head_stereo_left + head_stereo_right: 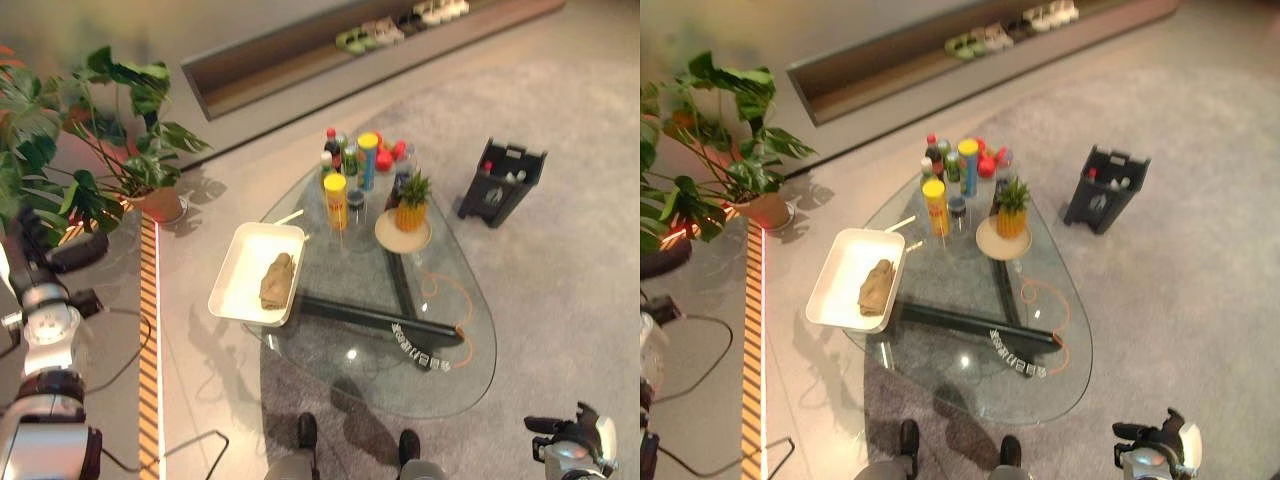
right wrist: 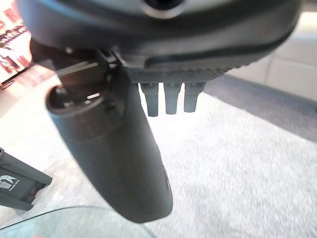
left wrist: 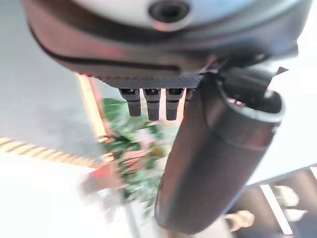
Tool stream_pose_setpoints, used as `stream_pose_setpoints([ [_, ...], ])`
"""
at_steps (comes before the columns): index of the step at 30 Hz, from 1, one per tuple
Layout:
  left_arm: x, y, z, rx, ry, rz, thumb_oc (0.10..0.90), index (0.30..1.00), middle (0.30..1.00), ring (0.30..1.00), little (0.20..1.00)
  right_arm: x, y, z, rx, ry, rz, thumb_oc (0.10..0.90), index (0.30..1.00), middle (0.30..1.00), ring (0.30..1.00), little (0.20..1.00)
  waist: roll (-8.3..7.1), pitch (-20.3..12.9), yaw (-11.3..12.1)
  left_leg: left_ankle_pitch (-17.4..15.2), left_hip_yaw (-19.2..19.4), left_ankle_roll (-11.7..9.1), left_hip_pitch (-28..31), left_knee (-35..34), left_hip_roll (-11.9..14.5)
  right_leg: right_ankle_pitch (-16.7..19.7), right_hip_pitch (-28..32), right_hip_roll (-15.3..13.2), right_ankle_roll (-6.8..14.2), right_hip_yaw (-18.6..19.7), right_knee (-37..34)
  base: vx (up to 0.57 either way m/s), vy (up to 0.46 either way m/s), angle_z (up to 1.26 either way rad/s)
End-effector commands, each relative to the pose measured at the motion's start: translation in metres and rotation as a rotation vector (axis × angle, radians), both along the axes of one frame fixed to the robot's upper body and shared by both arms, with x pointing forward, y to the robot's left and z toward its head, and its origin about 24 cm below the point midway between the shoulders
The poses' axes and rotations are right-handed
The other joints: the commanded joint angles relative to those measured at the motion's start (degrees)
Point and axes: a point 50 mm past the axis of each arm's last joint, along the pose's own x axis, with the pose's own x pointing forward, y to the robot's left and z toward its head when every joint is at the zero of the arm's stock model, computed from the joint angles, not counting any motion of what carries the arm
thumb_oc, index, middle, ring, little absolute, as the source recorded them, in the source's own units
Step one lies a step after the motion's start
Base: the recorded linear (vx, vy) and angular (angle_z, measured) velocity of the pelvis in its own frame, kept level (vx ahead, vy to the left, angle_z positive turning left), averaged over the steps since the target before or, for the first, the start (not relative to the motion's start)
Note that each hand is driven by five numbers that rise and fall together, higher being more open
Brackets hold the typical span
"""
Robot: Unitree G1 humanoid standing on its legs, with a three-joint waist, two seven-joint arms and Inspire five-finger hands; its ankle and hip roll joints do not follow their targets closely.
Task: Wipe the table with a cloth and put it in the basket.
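My right robot hand (image 2: 124,163) hangs with fingers relaxed at the frame's lower right; my left robot hand (image 3: 213,163) likewise, far left. The cloth (image 1: 277,280) lies in the white basket (image 1: 232,285), left-centre on the glass bench (image 1: 440,390).

One cloth (image 1: 277,281), one white tray (image 1: 232,291), one pineapple (image 1: 411,203), one potted plant (image 1: 120,140)

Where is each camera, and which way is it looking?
Left eye view: on the head, looking down at the glass table, white tray and brown cloth; right hand low right.
Right eye view: beside it, same scene.
Left wrist view: along the left hand, toward a green plant.
Right wrist view: along the right hand, over grey carpet; shares the table's edge.
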Motion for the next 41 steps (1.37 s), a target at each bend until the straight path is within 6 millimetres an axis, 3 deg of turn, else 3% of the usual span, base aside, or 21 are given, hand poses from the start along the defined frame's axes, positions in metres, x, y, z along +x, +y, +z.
stream_pose_setpoints([
  [1,-0.003,0.001,-0.006,-0.017,0.012,-0.034,0.8,0.9,0.9,0.9,0.9,-0.016,-0.013,0.003,-0.012,0.075,-0.005,0.8,0.9,0.9,0.9,0.9,-1.15,-2.4,0.83,-5.74,1.46,-1.27,1.92,-0.04,0.18,1.99,-2.53,-2.82,2.75,0.29,0.03,0.01,0.004,0.13],
  [4,-0.048,-0.014,-0.069,-0.14,0.269,-0.054,0.8,0.9,0.9,0.9,0.9,-0.032,-0.006,-0.007,0.057,0.163,0.021,0.8,0.9,0.9,0.9,0.9,-1.32,-3.11,1.25,-6.06,1.96,-1.35,2.72,-0.04,0.47,1.84,-1.81,-3.12,3.03,-0.65,0.03,0.03,0.011,0.06],
  [7,-0.081,-0.031,-0.108,-0.178,0.518,-0.099,0.8,0.9,0.9,0.9,0.9,-0.038,0.003,-0.014,0.112,0.248,0.088,0.8,0.9,0.9,0.9,0.9,-1.43,-3.47,1.59,-6.31,2.49,-1.34,3.33,-0.04,0.78,1.66,-1.27,-3.3,3.04,-1.43,0.03,0.01,0.003,0.0],
  [10,-0.108,-0.054,-0.138,-0.263,0.726,-0.166,0.8,0.9,0.9,0.9,0.9,-0.042,0.014,-0.022,0.175,0.322,0.148,0.8,0.9,0.9,0.9,0.9,-1.61,-3.91,1.67,-6.6,2.78,-1.23,3.77,-0.04,0.93,1.28,-0.8,-3.32,3.07,-1.95,0.03,0.02,0.005,0.0],
  [15,-0.132,-0.088,-0.165,-0.336,0.936,-0.324,0.8,0.9,0.9,0.9,0.9,-0.042,0.028,-0.029,0.223,0.373,0.217,0.8,0.9,0.9,0.9,0.9,-1.75,-4.23,1.85,-6.88,3.14,-1.12,4.47,-0.04,1.16,1.11,-0.08,-3.28,3.06,-2.71,0.03,0.04,0.001,-0.01],
  [17,-0.139,-0.102,-0.173,-0.29,1.021,-0.407,0.8,0.9,0.9,0.9,0.9,-0.036,0.034,-0.031,0.224,0.37,0.254,0.8,0.9,0.9,0.9,0.9,-1.81,-4.26,1.71,-7.08,3.35,-1.04,4.86,-0.04,1.3,1.0,0.16,-3.19,3.04,-2.65,0.03,0.05,0.0,-0.01],
  [21,-0.131,-0.111,-0.174,-0.194,1.073,-0.536,0.8,0.9,0.9,0.9,0.9,-0.029,0.043,-0.033,0.225,0.386,0.325,0.8,0.9,0.9,0.9,0.9,-1.7,-4.18,1.25,-7.21,3.88,-1.15,5.03,-0.04,1.59,0.97,0.08,-3.08,3.06,-2.33,0.03,0.01,0.0,0.0],
  [26,-0.128,-0.117,-0.177,-0.232,1.082,-0.508,0.8,0.9,0.9,0.9,0.9,-0.026,0.048,-0.035,0.227,0.398,0.372,0.8,0.9,0.9,0.9,0.9,-1.76,-4.05,1.06,-7.31,3.88,-1.18,5.34,-0.04,1.78,0.58,0.47,-2.79,2.85,-2.3,0.03,0.0,0.0,0.0],
  [28,-0.137,-0.119,-0.18,-0.387,1.057,-0.398,0.8,0.9,0.9,0.9,0.9,-0.025,0.051,-0.036,0.228,0.406,0.392,0.8,0.9,0.9,0.9,0.9,-1.92,-4.05,1.07,-7.29,3.62,-1.2,5.52,-0.04,1.84,0.5,0.62,-2.61,2.66,-2.1,0.03,0.0,0.0,0.0],
  [31,-0.147,-0.121,-0.184,-0.486,1.063,-0.339,0.8,0.9,0.9,0.9,0.9,-0.026,0.055,-0.038,0.235,0.415,0.402,0.8,0.9,0.9,0.9,0.9,-2.18,-4.0,1.18,-7.32,3.39,-1.28,5.7,-0.04,1.91,0.44,0.84,-2.56,2.55,-2.16,0.03,0.0,0.0,0.0],
  [41,-0.156,-0.127,-0.187,-0.461,1.125,-0.405,0.8,0.9,0.9,0.9,0.9,-0.029,0.061,-0.041,0.242,0.432,0.441,0.8,0.9,0.9,0.9,0.9,-2.38,-3.98,0.71,-7.56,3.7,-1.42,5.84,-0.04,2.35,0.19,0.68,-2.48,2.4,-1.52,0.03,0.01,0.0,0.0],
])
